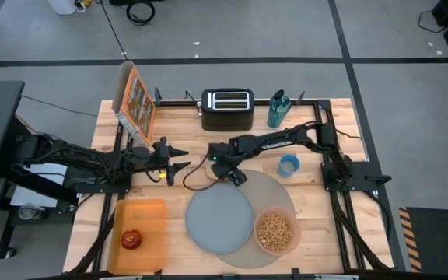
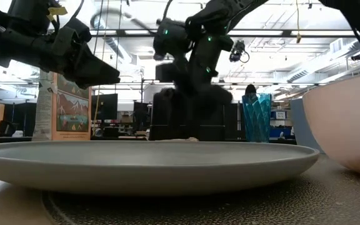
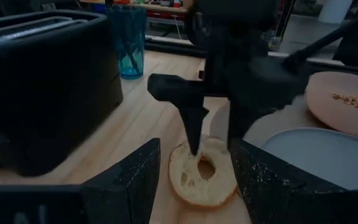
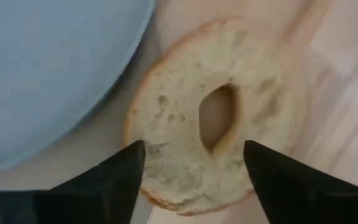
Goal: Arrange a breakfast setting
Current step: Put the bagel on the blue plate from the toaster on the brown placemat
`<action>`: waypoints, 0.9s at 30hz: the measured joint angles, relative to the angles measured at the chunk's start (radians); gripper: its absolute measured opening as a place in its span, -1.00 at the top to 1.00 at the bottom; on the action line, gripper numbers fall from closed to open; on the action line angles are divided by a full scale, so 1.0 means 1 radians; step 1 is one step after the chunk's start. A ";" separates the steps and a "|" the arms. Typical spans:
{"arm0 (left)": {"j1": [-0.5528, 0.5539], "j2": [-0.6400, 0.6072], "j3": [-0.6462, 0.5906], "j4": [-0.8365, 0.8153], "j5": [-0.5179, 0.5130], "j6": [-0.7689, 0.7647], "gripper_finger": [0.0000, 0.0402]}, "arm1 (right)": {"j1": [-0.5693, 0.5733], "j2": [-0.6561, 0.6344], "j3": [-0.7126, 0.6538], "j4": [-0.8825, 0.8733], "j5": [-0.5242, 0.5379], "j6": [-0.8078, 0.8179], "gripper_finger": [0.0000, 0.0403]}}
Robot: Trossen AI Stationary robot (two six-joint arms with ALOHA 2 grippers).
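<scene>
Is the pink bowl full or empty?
Not empty: the pink bowl on the grey mat holds a tan heap of cereal covering its bottom.

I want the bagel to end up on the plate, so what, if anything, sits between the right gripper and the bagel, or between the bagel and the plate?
Nothing visible does. The right gripper hangs open directly over the bagel, both fingertips above it. The grey-blue plate lies right beside the bagel with only bare mat between them. The left gripper waits open off to the side.

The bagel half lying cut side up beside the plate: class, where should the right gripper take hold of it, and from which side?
Probably from straight above, fingers closing across the outer rim. The bagel lies flat on the table, so only its edges can be pinched. The right gripper already hangs open over it, beside the plate.
</scene>
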 joint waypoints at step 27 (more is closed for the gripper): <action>0.000 0.000 0.000 -0.010 0.000 -0.048 -0.01 | 0.115 -0.028 0.039 -0.162 0.105 -0.102 -0.77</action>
